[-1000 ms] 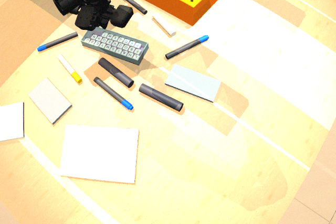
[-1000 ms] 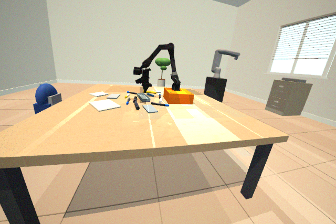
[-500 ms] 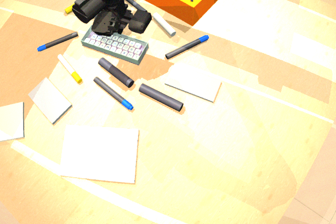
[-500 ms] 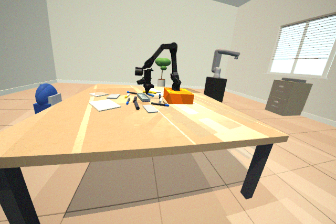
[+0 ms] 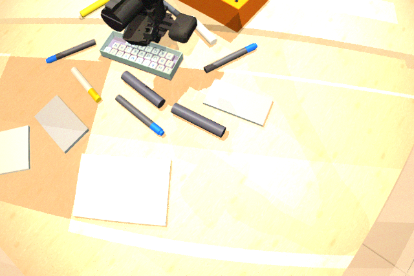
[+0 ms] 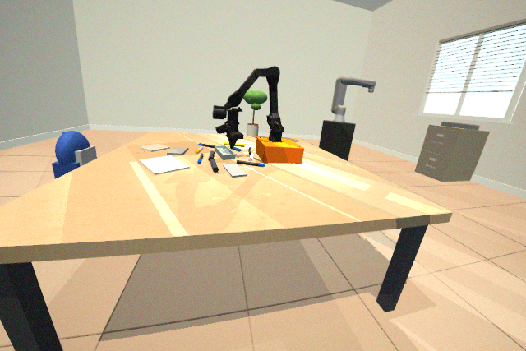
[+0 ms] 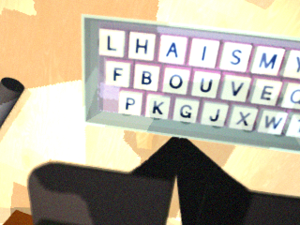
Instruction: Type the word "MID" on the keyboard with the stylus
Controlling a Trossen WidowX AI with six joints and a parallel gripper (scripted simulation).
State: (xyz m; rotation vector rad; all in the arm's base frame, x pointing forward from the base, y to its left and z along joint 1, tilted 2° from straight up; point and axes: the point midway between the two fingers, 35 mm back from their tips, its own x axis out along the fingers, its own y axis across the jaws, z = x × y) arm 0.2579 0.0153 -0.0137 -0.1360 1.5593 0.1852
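The keyboard [image 5: 133,64] [image 6: 223,154] [image 7: 155,123] is a grey-green tray of white letter keys. In the wrist view the M key [image 7: 267,61] and I key [image 7: 203,52] show in the far row; the D key is out of view. My gripper [image 6: 233,145] [image 7: 178,144] is shut, with no stylus seen between its fingers. In the wrist view its tips appear just outside the keyboard's near wall, below the G and J keys. In the top view the tips are hidden behind the arm. Several pens and rods lie on the desk; which is the stylus I cannot tell.
Blue-ended dark pens [image 5: 72,50] [image 5: 230,58] [image 5: 138,113], thick dark rods [image 5: 141,89] [image 5: 198,119] and a white pen with a yellow end [image 5: 85,84] lie around the keyboard. A yellow rod [image 5: 100,3] lies behind. The orange base [image 5: 207,4] [image 6: 279,154] stands nearby; flat pads [image 5: 123,189] [image 5: 239,104] lie farther out.
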